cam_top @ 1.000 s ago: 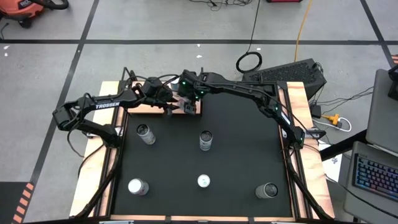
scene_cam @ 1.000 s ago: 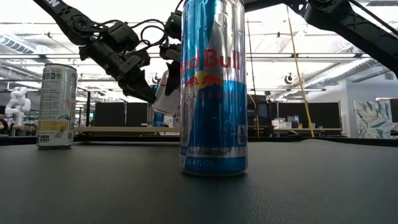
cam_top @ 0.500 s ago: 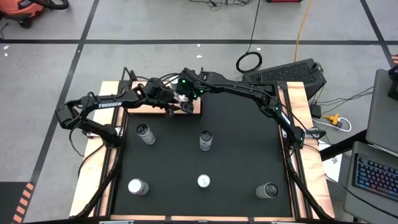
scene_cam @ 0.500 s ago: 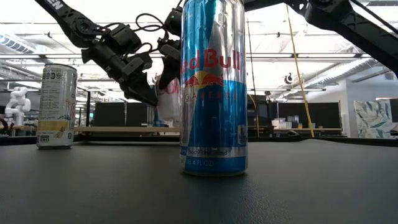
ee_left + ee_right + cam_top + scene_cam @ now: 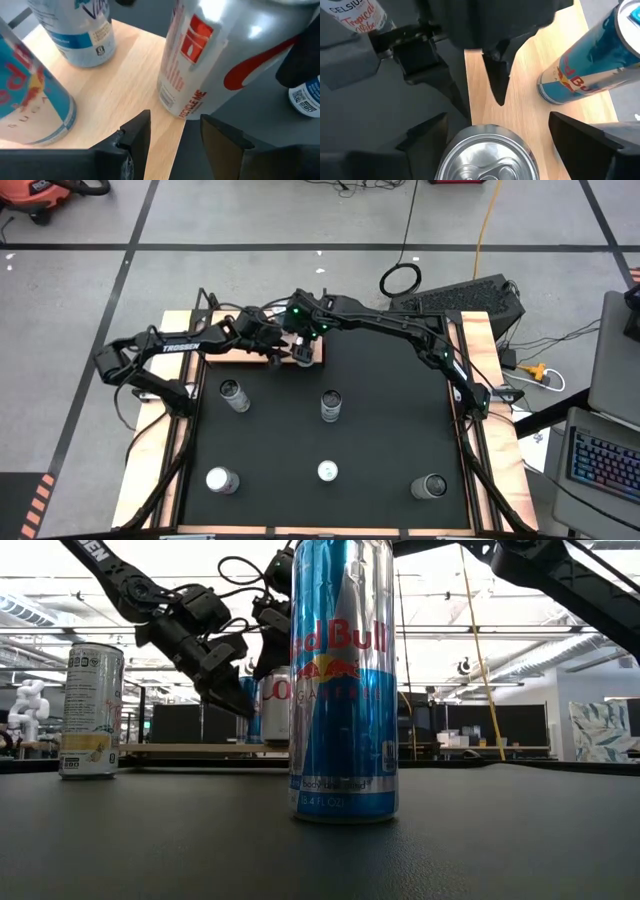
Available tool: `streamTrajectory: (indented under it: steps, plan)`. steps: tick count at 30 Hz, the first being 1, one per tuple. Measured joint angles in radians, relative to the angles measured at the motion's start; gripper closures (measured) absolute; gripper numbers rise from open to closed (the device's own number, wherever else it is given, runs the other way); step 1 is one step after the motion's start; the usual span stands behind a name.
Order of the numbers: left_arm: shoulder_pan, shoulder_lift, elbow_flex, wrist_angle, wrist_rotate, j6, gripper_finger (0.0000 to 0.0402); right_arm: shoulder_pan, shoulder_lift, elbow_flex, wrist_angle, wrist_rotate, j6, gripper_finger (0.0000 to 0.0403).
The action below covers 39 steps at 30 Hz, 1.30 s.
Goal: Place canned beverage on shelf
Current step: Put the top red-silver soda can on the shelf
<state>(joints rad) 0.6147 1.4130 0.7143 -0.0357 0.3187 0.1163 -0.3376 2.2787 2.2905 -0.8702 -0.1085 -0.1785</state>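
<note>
A silver and red can [image 5: 210,50] stands upright at the edge of the light-wood shelf [image 5: 125,90], at the table's far left [image 5: 235,355]. My right gripper [image 5: 497,120] reaches down over the can's top [image 5: 487,157] and is open around it. My left gripper [image 5: 172,125] is open. Its fingertips are near the can's foot on the near-left side and touch nothing; it also shows in the low view [image 5: 232,705]. A blue Red Bull can [image 5: 30,90] and a light-blue can [image 5: 75,30] stand on the same board. My right gripper is open around the silver and red can's upper wall [image 5: 265,35], one finger [image 5: 300,55] at each of two opposite sides. The fingers come from above and point down. The can is upright, with its foot [image 5: 175,107] on the shelf board at its edge.
Several more cans stand on the black mat [image 5: 380,440]: a tall blue one [image 5: 331,405], a Celsius can [image 5: 233,393] and three nearer the front edge. The two arms cross closely above the shelf.
The silver and red can was tilted in my right gripper above the shelf. It has been turned upright and brought down onto the board. My left gripper has stayed beside it.
</note>
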Motion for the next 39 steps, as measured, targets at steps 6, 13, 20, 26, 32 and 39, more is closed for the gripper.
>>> streamTrajectory:
  steps: [6,13,20,26,32,39]
  plan:
    - [0.001,-0.032,0.000,-0.015,-0.011,0.002,0.0229,-0.009,0.003,0.058,-0.038,0.003,-0.023,0.0078]
    - [0.024,-0.126,0.000,-0.071,-0.018,0.003,0.0229,-0.009,-0.066,0.060,-0.057,0.000,-0.046,0.0078]
    - [0.034,-0.257,0.002,-0.163,-0.018,0.003,0.0229,-0.006,-0.116,0.060,-0.126,0.000,-0.046,0.0078]
    - [0.032,-0.361,0.002,-0.241,-0.014,0.001,0.0229,0.005,-0.117,0.059,-0.214,0.009,-0.043,0.0078]
    - [0.030,-0.442,0.002,-0.262,-0.008,-0.004,0.0229,0.007,-0.109,0.059,-0.317,0.030,-0.044,0.0101]
    - [0.030,-0.483,0.002,-0.259,-0.006,-0.005,0.0229,0.010,-0.109,0.059,-0.309,0.027,-0.044,0.0195]
